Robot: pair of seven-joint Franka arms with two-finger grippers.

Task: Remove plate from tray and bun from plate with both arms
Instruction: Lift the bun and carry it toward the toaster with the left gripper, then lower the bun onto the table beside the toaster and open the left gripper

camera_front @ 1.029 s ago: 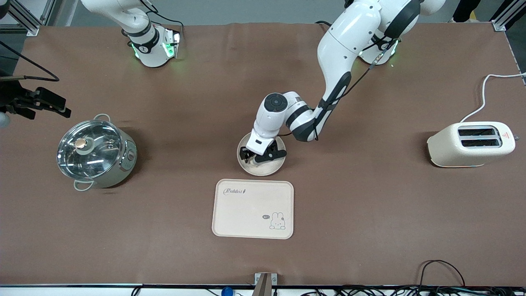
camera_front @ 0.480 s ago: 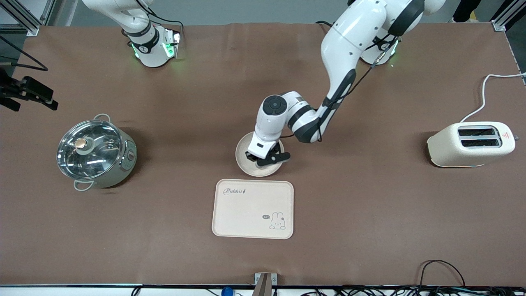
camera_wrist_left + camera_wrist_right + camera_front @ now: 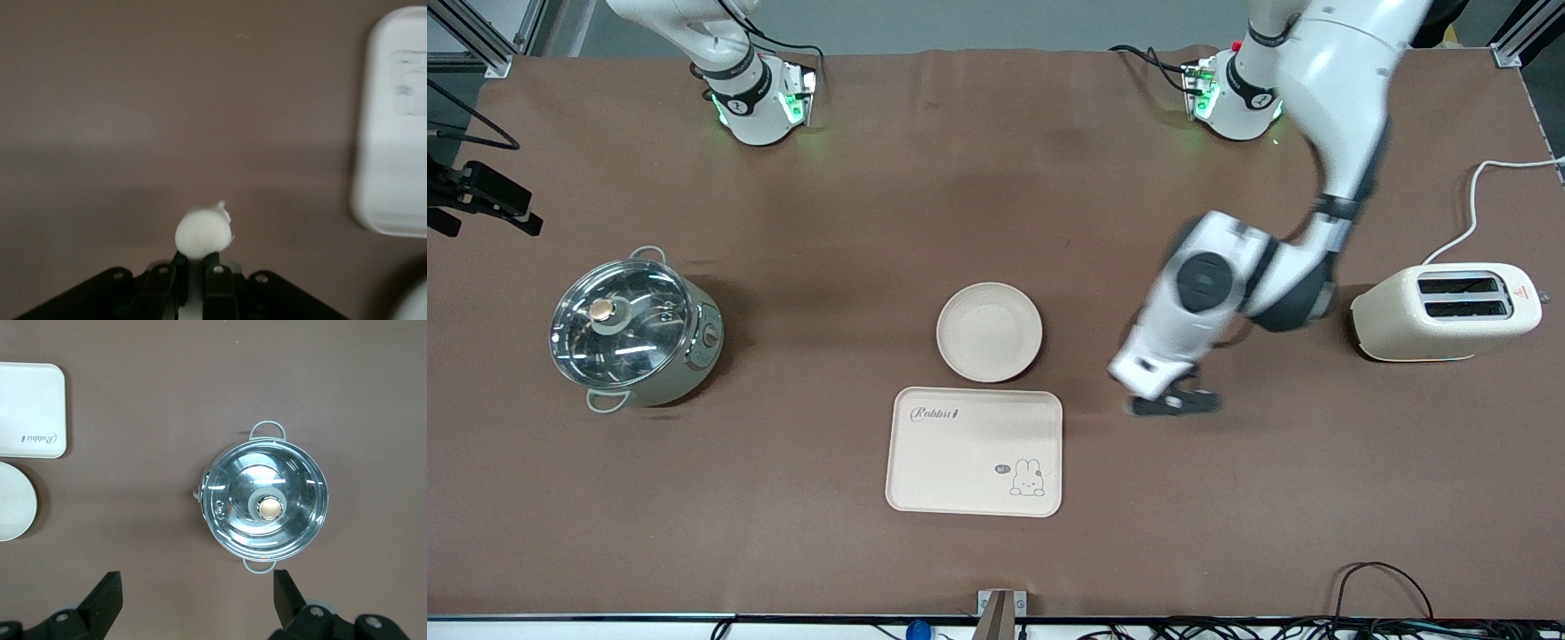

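Note:
The round cream plate (image 3: 989, 332) lies empty at the table's middle, just farther from the front camera than the rabbit tray (image 3: 974, 451). My left gripper (image 3: 1172, 404) is up over bare table between the tray and the toaster. It is shut on the small pale bun (image 3: 203, 230), which sticks out past the fingertips (image 3: 179, 261); the hand hides the bun in the front view. My right gripper (image 3: 197, 607) is open wide and empty, high over the table beside the pot (image 3: 265, 508). It shows at the front view's edge (image 3: 489, 200).
A steel pot with a glass lid (image 3: 633, 327) stands toward the right arm's end. A cream toaster (image 3: 1445, 311) with a white cord stands toward the left arm's end. The right wrist view also shows the tray (image 3: 30, 410) and the plate's rim (image 3: 13, 510).
My left gripper has lifted off the plate with the bun and swung toward the toaster end, leaving the plate empty. The right gripper has barely moved.

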